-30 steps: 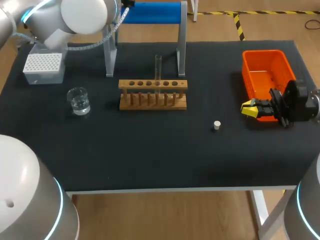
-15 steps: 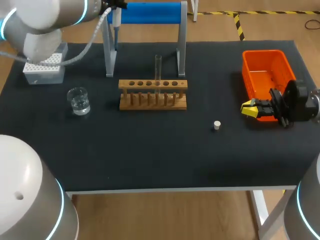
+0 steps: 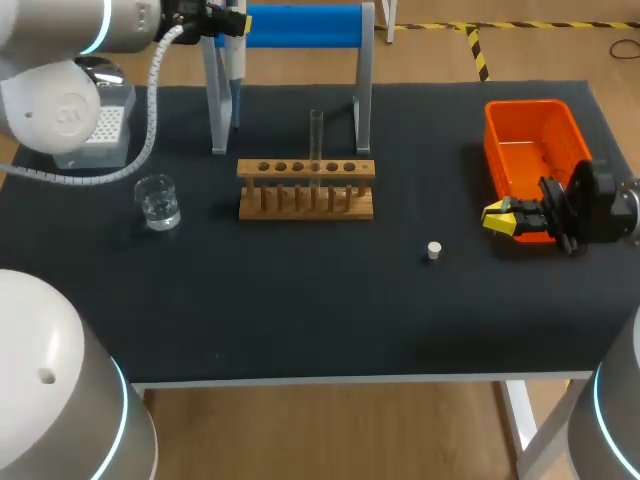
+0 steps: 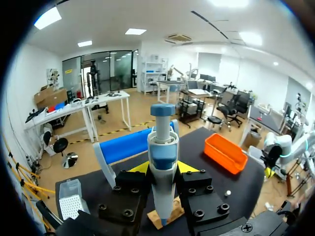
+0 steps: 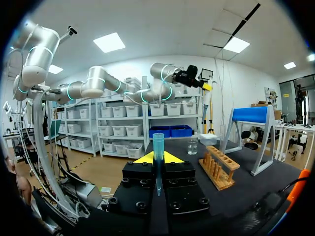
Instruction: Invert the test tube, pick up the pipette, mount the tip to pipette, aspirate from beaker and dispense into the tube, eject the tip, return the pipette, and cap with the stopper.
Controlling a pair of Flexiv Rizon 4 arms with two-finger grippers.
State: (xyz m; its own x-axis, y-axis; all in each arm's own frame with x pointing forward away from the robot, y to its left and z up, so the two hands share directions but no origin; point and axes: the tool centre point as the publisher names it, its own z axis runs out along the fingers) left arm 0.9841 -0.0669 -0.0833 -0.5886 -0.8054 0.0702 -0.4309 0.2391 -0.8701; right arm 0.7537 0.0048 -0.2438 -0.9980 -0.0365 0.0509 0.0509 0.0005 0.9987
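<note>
Left pincer [image 4: 163, 169] of mine is clamped on the white and blue pipette [image 4: 162, 147], whose barrel stands upright between the black finger blocks. From the head view it hangs in the air at the far left of the black desk [image 3: 300, 310], just beside the left post of the grey stand with a blue bar [image 3: 300, 25]. My right pincer [image 5: 157, 158] is closed on a pale blue translucent pipette tip [image 5: 158, 142], wide mouth pointing up. This pincer hovers at the desk's right side, at the near end of the orange plastic bin [image 3: 535, 125]. The clear glass test tube [image 3: 316, 140] stands upright in a hole near the middle of the wooden rack [image 3: 306, 190]. The small white stopper [image 3: 434, 250] lies on the desk between the rack and my right pincer, apart from both. The small glass beaker of clear liquid [image 3: 158, 200] sits left of the rack. Behind it, the white box of tips [image 3: 100, 125] is partly hidden by my left arm.
</note>
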